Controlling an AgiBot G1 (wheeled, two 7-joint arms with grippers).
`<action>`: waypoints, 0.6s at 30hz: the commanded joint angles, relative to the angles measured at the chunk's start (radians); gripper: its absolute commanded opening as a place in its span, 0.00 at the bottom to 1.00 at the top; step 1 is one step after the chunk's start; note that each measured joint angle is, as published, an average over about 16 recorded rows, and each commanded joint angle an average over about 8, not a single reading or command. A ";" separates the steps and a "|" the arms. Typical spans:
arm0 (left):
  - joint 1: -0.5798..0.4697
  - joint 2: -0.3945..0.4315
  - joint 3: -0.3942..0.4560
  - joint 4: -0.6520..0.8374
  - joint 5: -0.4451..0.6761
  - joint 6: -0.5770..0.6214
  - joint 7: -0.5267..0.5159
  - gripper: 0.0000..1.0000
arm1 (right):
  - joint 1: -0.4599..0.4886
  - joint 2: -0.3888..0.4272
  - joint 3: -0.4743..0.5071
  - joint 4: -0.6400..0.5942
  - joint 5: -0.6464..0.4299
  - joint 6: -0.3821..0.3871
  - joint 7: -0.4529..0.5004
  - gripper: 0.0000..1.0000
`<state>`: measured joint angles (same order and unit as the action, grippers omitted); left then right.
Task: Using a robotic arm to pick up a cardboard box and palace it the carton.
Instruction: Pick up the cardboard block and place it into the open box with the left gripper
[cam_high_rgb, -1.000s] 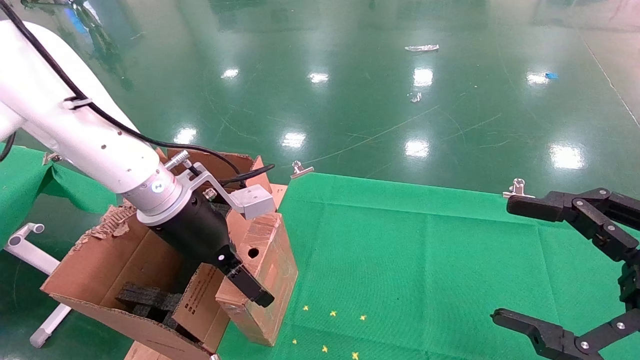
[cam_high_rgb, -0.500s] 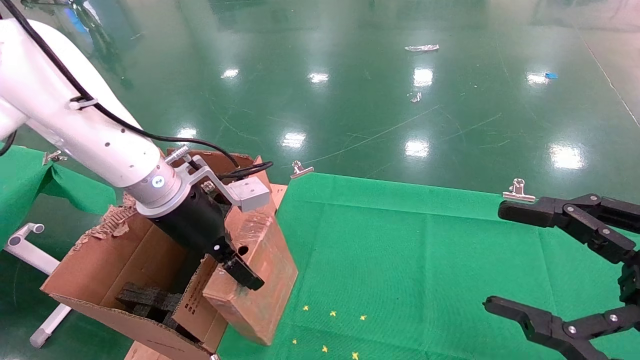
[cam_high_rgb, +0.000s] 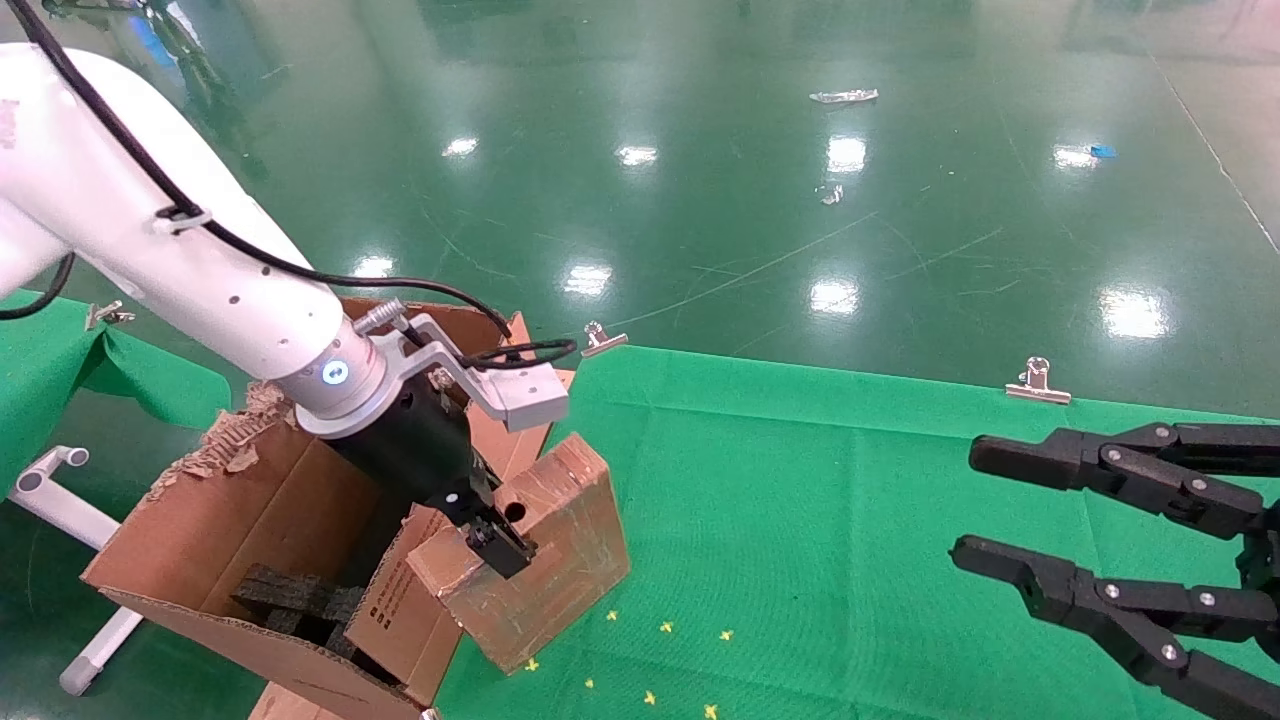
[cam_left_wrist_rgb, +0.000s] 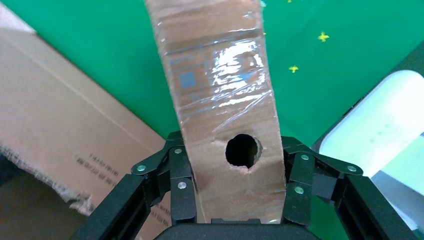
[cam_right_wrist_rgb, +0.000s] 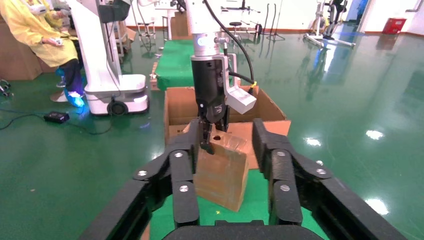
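Note:
My left gripper (cam_high_rgb: 490, 535), on the white robotic arm (cam_high_rgb: 150, 250), is shut on the cardboard box (cam_high_rgb: 545, 560), a small taped reddish-brown block with a round hole. The box hangs tilted above the green table's left edge, right beside the carton (cam_high_rgb: 230, 530). In the left wrist view the box (cam_left_wrist_rgb: 220, 75) sits between my black fingers (cam_left_wrist_rgb: 182, 185), hole facing the camera. The carton is open, with black foam inserts (cam_high_rgb: 290, 600) inside and printed text on its flap. My right gripper (cam_high_rgb: 1010, 510) is open and empty over the table's right side; its view shows the box (cam_right_wrist_rgb: 222, 170) and the carton (cam_right_wrist_rgb: 177, 107) farther off.
The green cloth table (cam_high_rgb: 850, 520) carries small yellow marks (cam_high_rgb: 665, 628) near its front. Metal clips (cam_high_rgb: 1038, 385) hold the cloth's far edge. A white stand (cam_high_rgb: 60, 520) is left of the carton. A person in yellow (cam_right_wrist_rgb: 42, 35) and a white machine base (cam_right_wrist_rgb: 112, 95) are beyond.
My left gripper has lifted and turned the cardboard box, swinging its lower end up and to the right. My right gripper has stayed at about the same height and its fingers have drawn closer together.

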<state>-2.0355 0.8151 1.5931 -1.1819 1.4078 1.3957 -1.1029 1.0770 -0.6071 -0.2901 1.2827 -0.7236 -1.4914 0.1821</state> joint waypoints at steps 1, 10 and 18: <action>0.002 0.000 -0.001 -0.016 0.002 -0.006 0.011 0.00 | 0.000 0.000 0.000 0.000 0.000 0.000 0.000 0.00; -0.060 -0.088 -0.092 -0.116 -0.110 -0.023 0.163 0.00 | 0.000 0.000 -0.001 0.000 0.000 0.000 0.000 0.00; -0.189 -0.193 -0.184 -0.043 -0.169 0.019 0.309 0.00 | 0.000 0.000 -0.001 0.000 0.001 0.001 -0.001 0.00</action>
<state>-2.2195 0.6271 1.4173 -1.2075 1.2531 1.4129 -0.8023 1.0773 -0.6066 -0.2913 1.2827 -0.7228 -1.4908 0.1815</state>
